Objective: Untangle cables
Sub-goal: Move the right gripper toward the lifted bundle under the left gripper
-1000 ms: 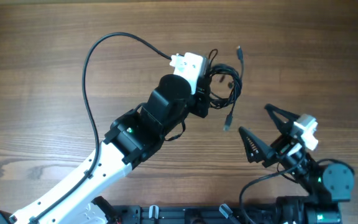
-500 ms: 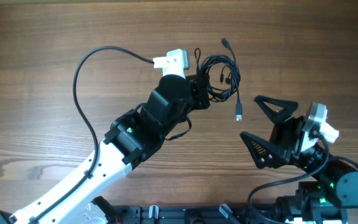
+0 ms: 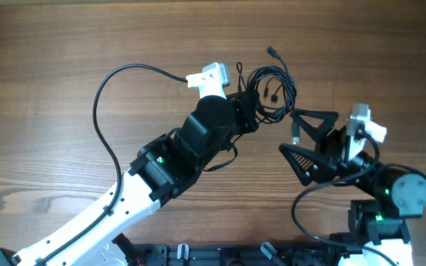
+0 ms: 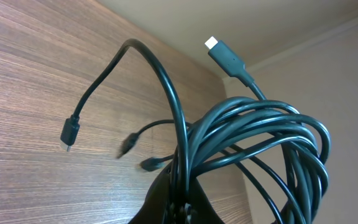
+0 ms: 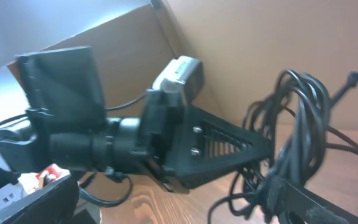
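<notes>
The cables (image 3: 274, 90) are a tangled bundle of thin black cords, lifted above the table at centre back. My left gripper (image 3: 247, 111) is shut on the bundle's near side. In the left wrist view the coils (image 4: 257, 140) fan up from the shut jaws, and loose plug ends (image 4: 70, 132) hang free. One plug end (image 3: 295, 136) dangles between the wide-open fingers of my right gripper (image 3: 288, 131), touching neither as far as I can see. The right wrist view shows the left gripper (image 5: 260, 149) pinching the cables (image 5: 300, 118), with one of my own fingers (image 5: 312, 204) low in front.
The wooden table (image 3: 65, 44) runs under everything. The left arm's thick black cable (image 3: 106, 96) loops over the table's left half. The right arm's base (image 3: 390, 199) sits at the front right, and a black rail (image 3: 220, 255) runs along the front edge.
The right gripper has moved up and left, and its open fingers now flank the hanging plug end. The left gripper has shifted slightly with the bundle, still shut on it.
</notes>
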{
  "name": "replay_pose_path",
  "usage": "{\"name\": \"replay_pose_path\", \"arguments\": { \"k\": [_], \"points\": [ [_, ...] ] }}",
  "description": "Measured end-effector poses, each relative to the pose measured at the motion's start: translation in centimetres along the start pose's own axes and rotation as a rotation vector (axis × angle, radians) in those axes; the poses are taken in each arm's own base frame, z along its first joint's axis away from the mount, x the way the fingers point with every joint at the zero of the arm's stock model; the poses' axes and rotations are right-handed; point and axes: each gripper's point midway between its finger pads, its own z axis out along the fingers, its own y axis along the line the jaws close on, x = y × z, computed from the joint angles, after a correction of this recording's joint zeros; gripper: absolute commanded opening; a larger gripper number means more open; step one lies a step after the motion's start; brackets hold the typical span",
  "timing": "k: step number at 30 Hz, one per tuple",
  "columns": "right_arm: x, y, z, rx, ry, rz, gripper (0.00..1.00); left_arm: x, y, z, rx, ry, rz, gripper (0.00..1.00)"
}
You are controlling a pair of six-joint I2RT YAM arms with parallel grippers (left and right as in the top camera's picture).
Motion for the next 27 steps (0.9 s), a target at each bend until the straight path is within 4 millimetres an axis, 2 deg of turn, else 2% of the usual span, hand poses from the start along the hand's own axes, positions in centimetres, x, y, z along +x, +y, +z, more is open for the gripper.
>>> {"name": "replay_pose_path", "arguments": {
  "k": [3,7,14,24,25,26,27],
  "points": [
    [0.3,-0.9,0.4,-0.002,0.016,0.019,1.0,0.0,0.0,0.0,-0.001,-0.003,0.0,0.04],
    [0.0,-0.3,0.6,-0.045,0.015,-0.004,1.0,-0.1,0.0,0.0,0.001,-0.005,0.004,0.04],
    [0.3,-1.1,0.8,-0.039,0.028,0.047,1.0,0.1,-0.1,-0.1,-0.007,-0.011,0.026,0.04],
    [0.8,-2.0,1.0,-0.026,0.041,0.093,0.99,2.5,-1.9,-0.5,0.041,0.03,0.149,0.04],
    [0.8,-2.1,1.0,-0.024,0.043,0.097,0.94,2.5,-2.0,-0.5,0.042,0.031,0.152,0.04],
    [0.9,-2.3,1.1,-0.021,0.045,0.102,0.84,2.5,-2.0,-0.5,0.043,0.031,0.156,0.04],
    [1.0,-2.4,1.1,-0.019,0.047,0.11,0.69,2.5,-2.0,-0.5,0.043,0.031,0.16,0.04]
  ]
}}
